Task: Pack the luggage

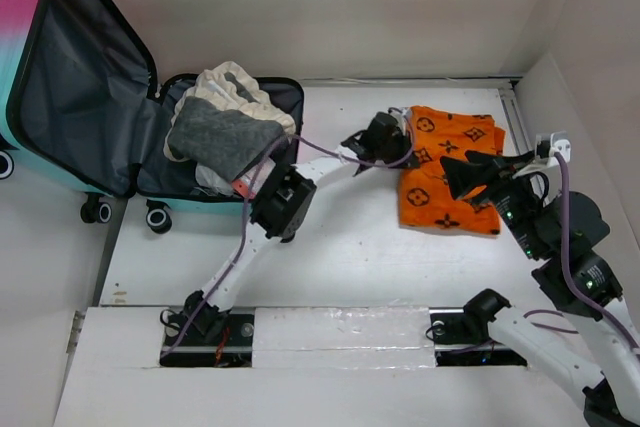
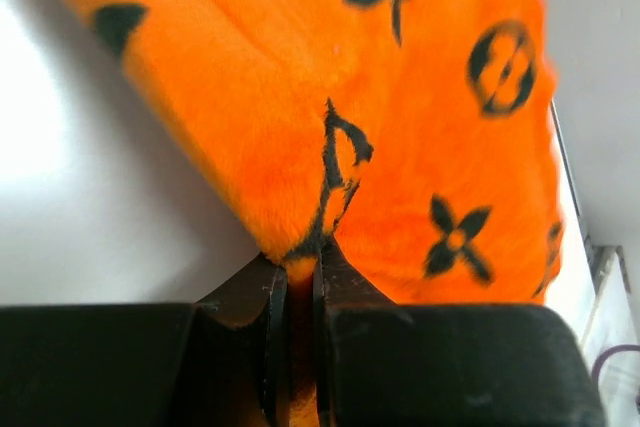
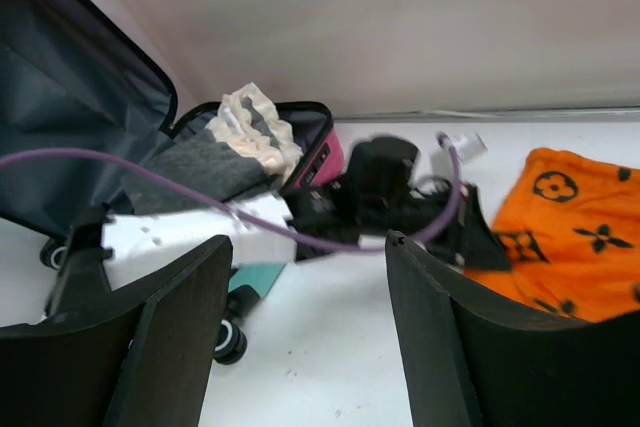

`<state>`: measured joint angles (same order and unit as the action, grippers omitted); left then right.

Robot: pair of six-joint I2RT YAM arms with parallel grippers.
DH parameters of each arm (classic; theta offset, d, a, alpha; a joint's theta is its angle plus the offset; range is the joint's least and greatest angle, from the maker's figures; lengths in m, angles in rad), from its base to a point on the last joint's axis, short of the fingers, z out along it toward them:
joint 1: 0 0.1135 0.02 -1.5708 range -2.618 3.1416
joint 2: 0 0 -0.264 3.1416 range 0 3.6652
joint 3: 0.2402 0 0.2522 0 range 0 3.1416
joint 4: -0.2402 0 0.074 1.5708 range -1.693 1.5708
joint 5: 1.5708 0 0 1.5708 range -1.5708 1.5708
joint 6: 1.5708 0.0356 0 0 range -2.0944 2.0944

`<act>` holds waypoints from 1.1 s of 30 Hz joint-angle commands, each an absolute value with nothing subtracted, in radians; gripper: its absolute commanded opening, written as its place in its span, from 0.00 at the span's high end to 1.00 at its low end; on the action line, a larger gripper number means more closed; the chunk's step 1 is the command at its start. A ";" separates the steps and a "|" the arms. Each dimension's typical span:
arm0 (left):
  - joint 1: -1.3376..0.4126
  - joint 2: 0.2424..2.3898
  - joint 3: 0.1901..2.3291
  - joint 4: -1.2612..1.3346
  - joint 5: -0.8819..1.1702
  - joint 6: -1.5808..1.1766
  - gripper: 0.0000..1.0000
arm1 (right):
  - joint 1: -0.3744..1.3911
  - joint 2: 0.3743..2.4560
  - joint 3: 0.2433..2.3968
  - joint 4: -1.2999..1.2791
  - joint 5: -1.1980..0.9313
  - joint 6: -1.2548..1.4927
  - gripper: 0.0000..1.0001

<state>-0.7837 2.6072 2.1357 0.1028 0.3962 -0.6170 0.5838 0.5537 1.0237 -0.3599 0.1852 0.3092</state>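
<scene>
The luggage (image 1: 80, 77) lies open at the far left, its pink-to-teal shell outside and dark grey lining inside. A grey garment (image 1: 225, 137) and a cream one (image 1: 232, 87) are piled in its lower half. An orange fleece cloth (image 1: 450, 172) with black monogram marks lies on the table to the right. My left gripper (image 1: 406, 143) is at the cloth's left edge; in the left wrist view it (image 2: 300, 262) is shut on a pinched fold of the orange cloth (image 2: 420, 97). My right gripper (image 1: 458, 175) hovers over the cloth, open (image 3: 308, 242) and holding nothing.
White walls close the table at the back and on the right. The left arm (image 3: 380, 187) with its purple cable stretches between the luggage (image 3: 70, 117) and the orange cloth (image 3: 570, 237). The luggage's black wheels (image 1: 97, 209) point toward the near side.
</scene>
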 commanded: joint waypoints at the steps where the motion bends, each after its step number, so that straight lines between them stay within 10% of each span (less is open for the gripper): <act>1: -0.663 2.389 2.190 -0.016 0.393 -0.442 1.00 | 0.591 0.543 1.008 -0.321 0.167 0.299 0.31; 17: -0.216 1.913 2.085 -0.304 0.396 -0.407 1.00 | 0.600 0.522 0.971 -0.293 0.147 0.272 0.30; 33: 0.213 1.408 1.264 -0.067 0.236 -0.482 1.00 | 0.600 0.485 0.942 -0.275 0.055 0.272 0.30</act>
<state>0.1402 1.4628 1.2770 -0.1764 0.2684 -0.4732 0.5907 0.5014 0.9474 -0.3283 0.0887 0.2832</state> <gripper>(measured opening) 0.029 0.697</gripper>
